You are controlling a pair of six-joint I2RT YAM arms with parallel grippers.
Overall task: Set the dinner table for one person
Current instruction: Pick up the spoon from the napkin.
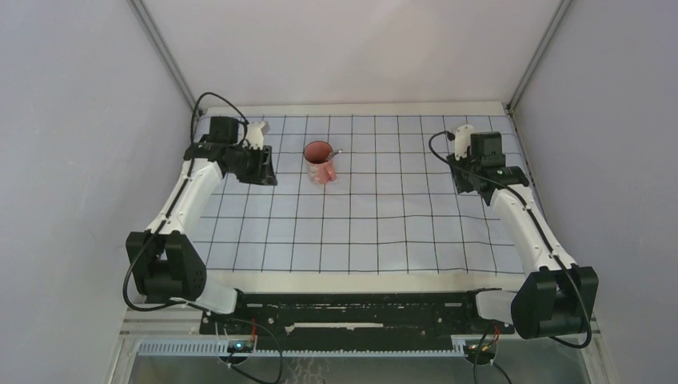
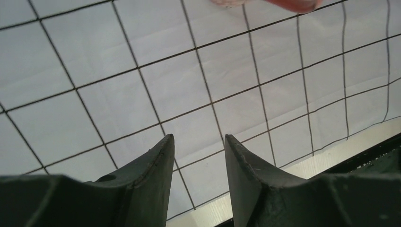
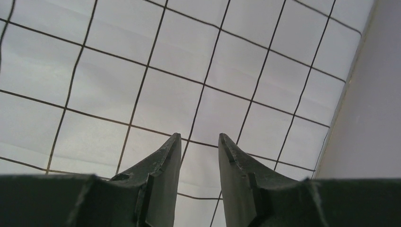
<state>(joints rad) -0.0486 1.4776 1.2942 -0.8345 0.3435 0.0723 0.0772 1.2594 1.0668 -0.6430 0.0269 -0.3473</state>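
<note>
The cream-white dinner table (image 1: 360,109) shows as a strip around a pale-blue gridded cloth (image 1: 376,216). A pink mug (image 1: 321,163) stands upright on the cloth at the back, left of the middle. A thin grey piece sticks out at its right rim. My left gripper (image 1: 262,171) hovers just left of the mug, apart from it. It is open and empty in the left wrist view (image 2: 198,137), where the mug's edge (image 2: 283,4) shows at the top. My right gripper (image 1: 468,182) is at the back right, open and empty (image 3: 198,136).
Grey walls close in on the left, right (image 3: 369,118) and back. The arms' black base rail (image 1: 344,312) runs along the near edge. The table's near strip (image 2: 302,165) shows past the cloth in the left wrist view.
</note>
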